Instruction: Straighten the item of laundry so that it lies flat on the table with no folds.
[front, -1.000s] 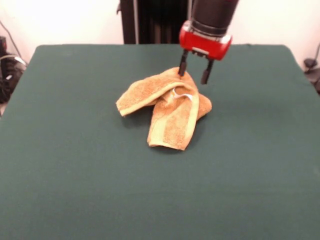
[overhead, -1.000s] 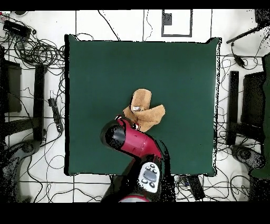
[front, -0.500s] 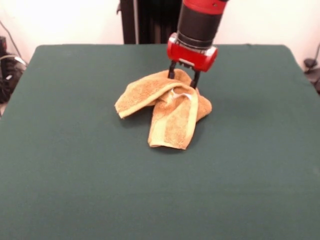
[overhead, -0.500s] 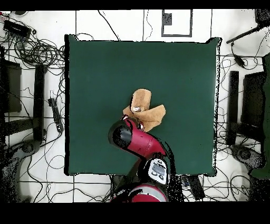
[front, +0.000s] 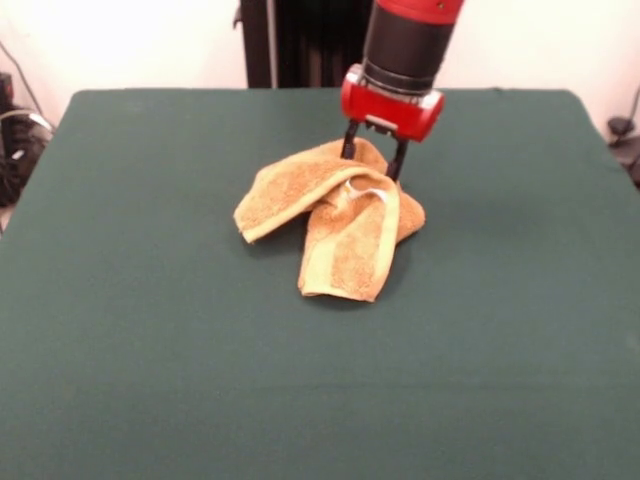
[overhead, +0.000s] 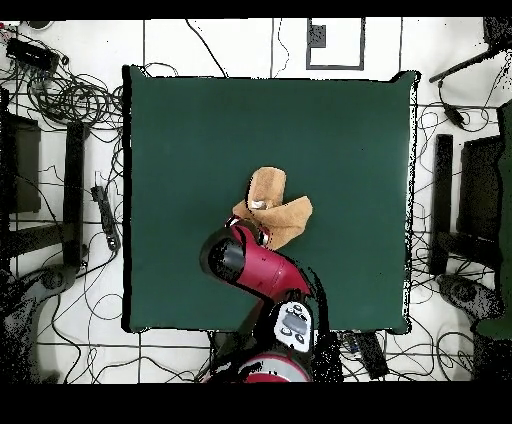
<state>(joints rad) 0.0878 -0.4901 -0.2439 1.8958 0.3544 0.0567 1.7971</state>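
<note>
The item of laundry (front: 340, 215) is an orange-tan terry towel lying crumpled in folds on the green table (front: 150, 330), a little beyond its middle. One folded flap runs left, another runs toward the near side, and a small white tag shows between them. My gripper (front: 372, 162) stands open at the towel's far edge, with its two dark fingers (front: 349, 145) straddling the top fold. In the overhead view the towel (overhead: 275, 200) sits near the table's (overhead: 180, 130) centre, and the red wrist (overhead: 235, 255) covers the fingers and the towel's lower-left corner.
Dark green cloth spreads wide on all sides of the towel. Around the table (overhead: 380, 110) in the overhead view the floor carries cables (overhead: 70, 95) and dark stands (overhead: 442, 200).
The gripper has come down and moved left from beside the towel's far right corner onto its far fold, still open. The towel has barely shifted.
</note>
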